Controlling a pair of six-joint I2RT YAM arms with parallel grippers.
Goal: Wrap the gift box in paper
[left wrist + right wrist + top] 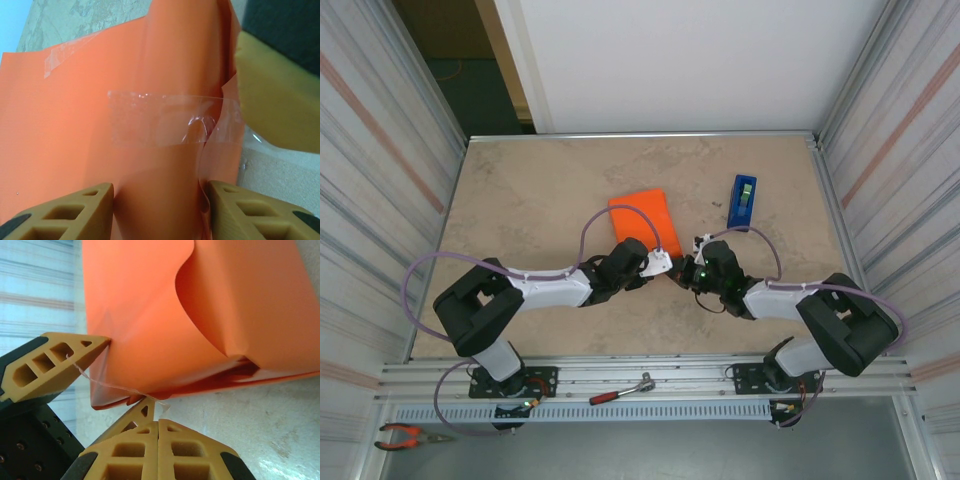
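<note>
Blue tape dispenser [743, 201] on table [540, 200], red-handled ratchet [620, 390], orange pliers [410, 436]

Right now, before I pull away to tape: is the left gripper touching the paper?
Touching. Left wrist view: the paper fills the left gripper, against both fingers.

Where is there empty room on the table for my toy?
Free: the beige tabletop between the left wall and the orange paper-wrapped gift box; the far strip by the white wall; the near patch between the arm bases. Crowded: the middle, where the left gripper and right gripper meet at the near end of the gift box.
</note>
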